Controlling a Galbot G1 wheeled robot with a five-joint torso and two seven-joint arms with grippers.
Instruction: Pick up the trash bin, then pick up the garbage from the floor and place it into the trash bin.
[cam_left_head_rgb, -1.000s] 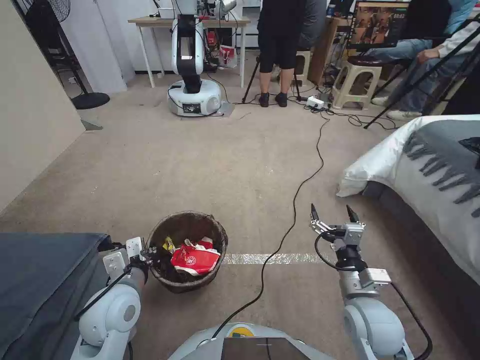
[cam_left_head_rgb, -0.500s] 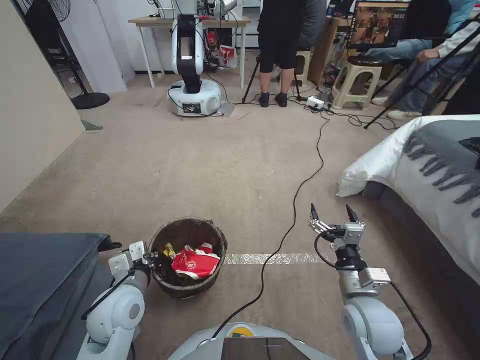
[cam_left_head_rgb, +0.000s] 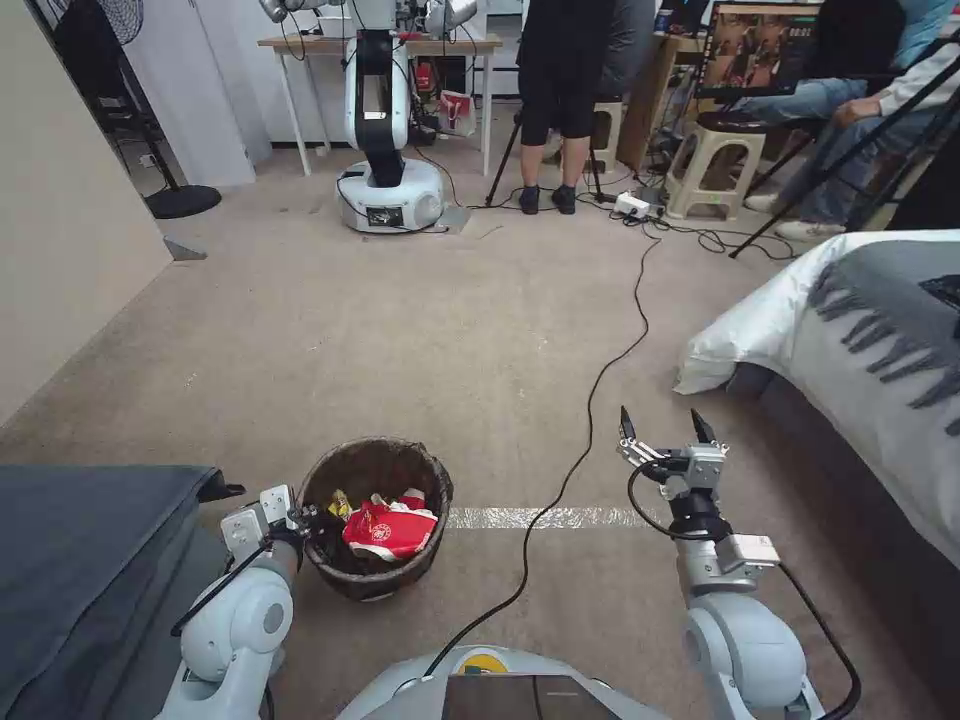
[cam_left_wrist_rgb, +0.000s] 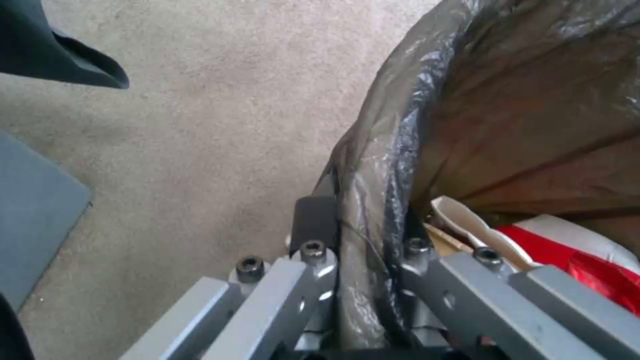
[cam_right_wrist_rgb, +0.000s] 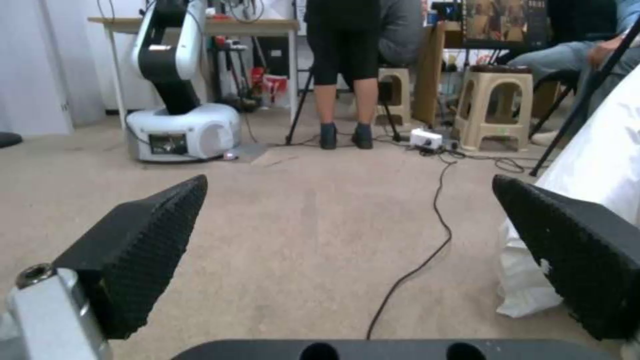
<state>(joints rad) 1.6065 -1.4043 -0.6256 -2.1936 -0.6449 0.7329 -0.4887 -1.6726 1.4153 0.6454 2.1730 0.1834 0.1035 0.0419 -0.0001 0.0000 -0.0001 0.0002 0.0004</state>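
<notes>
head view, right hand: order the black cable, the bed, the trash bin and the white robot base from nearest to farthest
From the right hand, open above the carpet:
1. Black cable, just to its left on the floor.
2. Bed, to its right.
3. Trash bin, across on the left, gripped at the rim by the left hand.
4. White robot base, far ahead by the table.

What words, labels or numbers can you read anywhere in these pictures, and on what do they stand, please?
None can be read.
Crushed red-and-white paper cup in the trash bin: round emblem, too small to read.
Red bag under the far table: white mark, too small.
Monitor: picture only, blurred.
</notes>
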